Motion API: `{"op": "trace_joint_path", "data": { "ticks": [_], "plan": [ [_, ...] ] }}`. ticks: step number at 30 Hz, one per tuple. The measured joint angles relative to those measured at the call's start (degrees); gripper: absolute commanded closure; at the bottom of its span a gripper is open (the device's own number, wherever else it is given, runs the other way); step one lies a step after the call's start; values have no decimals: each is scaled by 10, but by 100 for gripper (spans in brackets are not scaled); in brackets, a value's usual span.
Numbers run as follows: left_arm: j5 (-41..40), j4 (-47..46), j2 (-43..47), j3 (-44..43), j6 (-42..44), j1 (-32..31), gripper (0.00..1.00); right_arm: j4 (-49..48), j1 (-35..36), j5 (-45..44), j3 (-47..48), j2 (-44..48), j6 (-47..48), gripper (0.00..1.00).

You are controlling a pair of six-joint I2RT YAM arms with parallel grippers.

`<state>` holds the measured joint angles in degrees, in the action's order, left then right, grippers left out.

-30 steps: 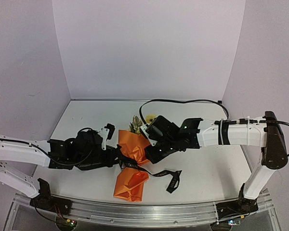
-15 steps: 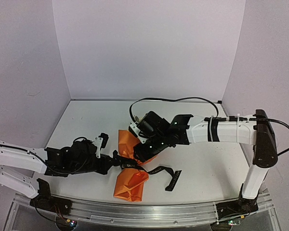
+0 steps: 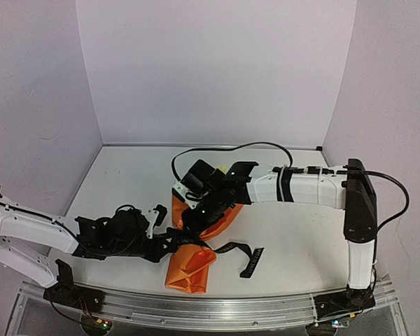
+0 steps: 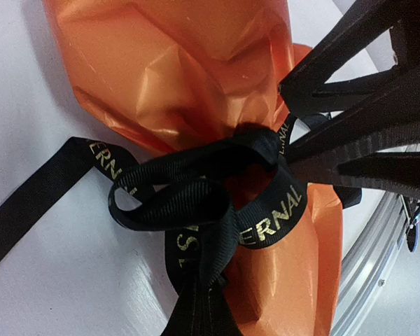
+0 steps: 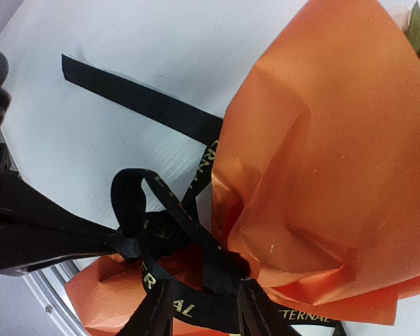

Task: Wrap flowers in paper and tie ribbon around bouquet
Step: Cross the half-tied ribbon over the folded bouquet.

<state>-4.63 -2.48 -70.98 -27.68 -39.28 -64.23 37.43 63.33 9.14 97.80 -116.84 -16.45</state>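
Ribbon (image 4: 266,217) first: my left gripper (image 5: 117,243) has its jaws pressed together on a black strand of it, right at the tangle of loops beside the paper. Right gripper (image 5: 203,290) comes at the same tangle from the opposite side, jaws part-way apart with a band of lettered ribbon lying between the fingers (image 5: 255,318); whether they actually bite on it I cannot tell from either wrist view. Moving outward, the ribbon circles the narrow waist of the bouquet (image 3: 191,264), where the orange paper (image 5: 322,154) is crumpled in tight, and gold lettering shows along the band. Out from the knot, one free tail runs flat over the white table (image 3: 301,238) to the right and ends in a fold toward the near edge. Bouquet lies on the table between my two arms, wide end away from me under the right wrist, a bit of the flowers (image 5: 418,28) peeking in at the top corner of the right wrist view
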Motion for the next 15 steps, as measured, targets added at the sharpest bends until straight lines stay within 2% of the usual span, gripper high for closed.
{"op": "trace_joint_path", "data": {
  "ticks": [13, 15],
  "plan": [
    [37, -9, -30, 0, 0, 0, 100, 43, 5, -9, 30, -38, -6, 69],
    [42, -12, -32, 0, 0, 0, 100, 44, 6, -20, 32, -43, -9, 73]
  ]
}}
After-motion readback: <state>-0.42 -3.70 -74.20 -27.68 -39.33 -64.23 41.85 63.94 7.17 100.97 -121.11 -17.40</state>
